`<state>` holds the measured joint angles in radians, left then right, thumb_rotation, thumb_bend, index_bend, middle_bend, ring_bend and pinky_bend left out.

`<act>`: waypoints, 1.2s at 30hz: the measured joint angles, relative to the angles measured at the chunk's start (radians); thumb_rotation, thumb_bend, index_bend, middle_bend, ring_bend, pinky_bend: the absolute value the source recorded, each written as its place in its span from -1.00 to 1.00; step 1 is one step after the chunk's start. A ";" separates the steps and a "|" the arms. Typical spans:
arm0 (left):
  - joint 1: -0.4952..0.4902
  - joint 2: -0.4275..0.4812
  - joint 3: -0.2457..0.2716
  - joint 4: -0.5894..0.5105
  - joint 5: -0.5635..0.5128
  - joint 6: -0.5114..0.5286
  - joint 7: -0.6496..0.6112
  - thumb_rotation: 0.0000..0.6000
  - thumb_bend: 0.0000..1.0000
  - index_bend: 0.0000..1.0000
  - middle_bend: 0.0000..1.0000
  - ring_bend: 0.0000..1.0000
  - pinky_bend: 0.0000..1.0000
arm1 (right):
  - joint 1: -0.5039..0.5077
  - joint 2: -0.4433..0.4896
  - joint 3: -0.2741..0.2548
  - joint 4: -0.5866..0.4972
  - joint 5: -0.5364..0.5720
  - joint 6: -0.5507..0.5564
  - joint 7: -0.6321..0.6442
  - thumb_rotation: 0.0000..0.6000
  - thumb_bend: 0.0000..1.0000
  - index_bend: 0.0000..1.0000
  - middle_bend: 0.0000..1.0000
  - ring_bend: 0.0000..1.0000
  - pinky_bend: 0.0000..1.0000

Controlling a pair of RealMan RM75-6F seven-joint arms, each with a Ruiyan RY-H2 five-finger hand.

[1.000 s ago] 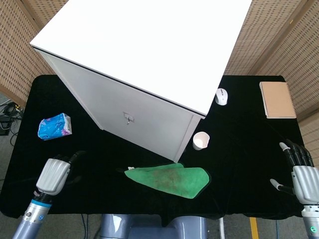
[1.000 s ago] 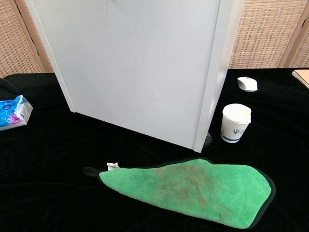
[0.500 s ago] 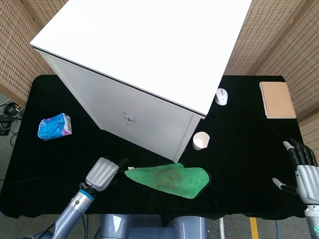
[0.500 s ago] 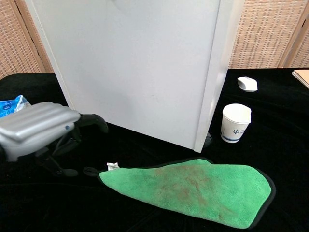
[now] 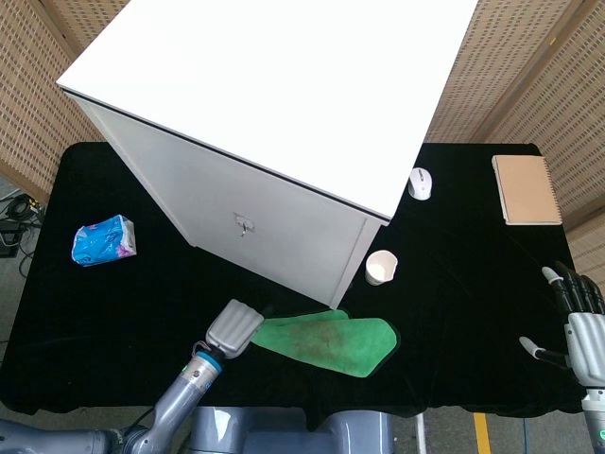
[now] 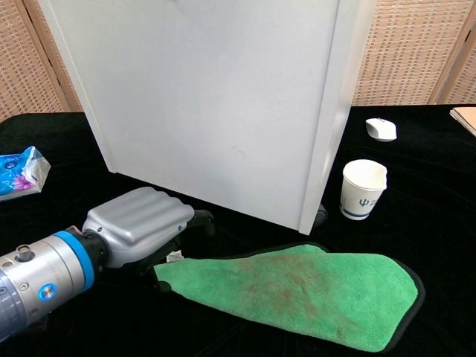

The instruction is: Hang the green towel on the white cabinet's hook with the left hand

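Since half a second earlier, my left robot hand (image 6: 137,223) had slid right to the green towel's (image 6: 297,294) tagged corner, fingers hidden, grip unclear. One towel lay flat on the worktop (image 5: 473,265), brown-stained, black-edged, before one white cabinet (image 5: 274,123). One cup (image 5: 381,267), one mouse (image 5: 420,183). My right robot hand (image 5: 577,322) hung spread, holding nothing.

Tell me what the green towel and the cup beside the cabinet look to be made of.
The green towel looks like plush microfibre: fuzzy matte pile, dark stitched edging, a brownish stain mid-cloth. The cup seems paper: thin white matte wall, rolled rim, a small printed blue mark.
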<state>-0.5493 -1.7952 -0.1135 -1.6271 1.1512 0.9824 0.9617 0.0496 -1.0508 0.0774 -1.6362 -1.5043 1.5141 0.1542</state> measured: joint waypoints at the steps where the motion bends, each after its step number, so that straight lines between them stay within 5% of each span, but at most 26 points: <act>1: -0.009 -0.010 -0.001 0.009 -0.010 -0.003 0.008 1.00 -0.66 -0.52 0.70 0.31 0.11 | 0.000 0.000 0.001 0.000 0.001 0.000 0.003 1.00 -0.87 -1.00 -1.00 -1.00 -1.00; 12: -0.073 -0.083 0.008 0.103 -0.107 0.002 0.051 1.00 -0.63 -0.48 0.70 0.31 0.11 | 0.001 0.000 0.000 0.002 -0.002 -0.003 0.011 1.00 -0.87 -1.00 -1.00 -1.00 -1.00; 18: -0.090 -0.097 0.021 0.112 -0.120 0.016 0.044 1.00 -0.15 -0.21 0.70 0.31 0.11 | 0.002 -0.001 -0.001 0.003 0.000 -0.007 0.011 1.00 -0.87 -1.00 -1.00 -1.00 -1.00; 21: -0.094 -0.099 0.032 0.115 -0.115 0.022 0.039 1.00 -0.08 -0.03 0.71 0.31 0.11 | 0.002 -0.001 -0.001 0.003 -0.003 -0.004 0.010 1.00 -0.87 -1.00 -1.00 -1.00 -1.00; 28: -0.095 -0.084 0.063 0.120 -0.034 0.058 -0.004 1.00 -0.07 0.37 0.72 0.32 0.11 | 0.002 -0.001 0.000 0.005 -0.002 -0.005 0.011 1.00 -0.87 -1.00 -1.00 -1.00 -1.00; 36: -0.085 0.018 0.080 0.057 0.085 0.119 -0.084 1.00 -0.07 0.48 0.72 0.32 0.11 | 0.001 -0.002 -0.001 0.000 -0.006 -0.001 0.004 1.00 -0.87 -1.00 -1.00 -1.00 -1.00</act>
<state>-0.6338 -1.7769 -0.0339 -1.5703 1.2364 1.1016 0.8777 0.0507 -1.0525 0.0760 -1.6357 -1.5101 1.5127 0.1581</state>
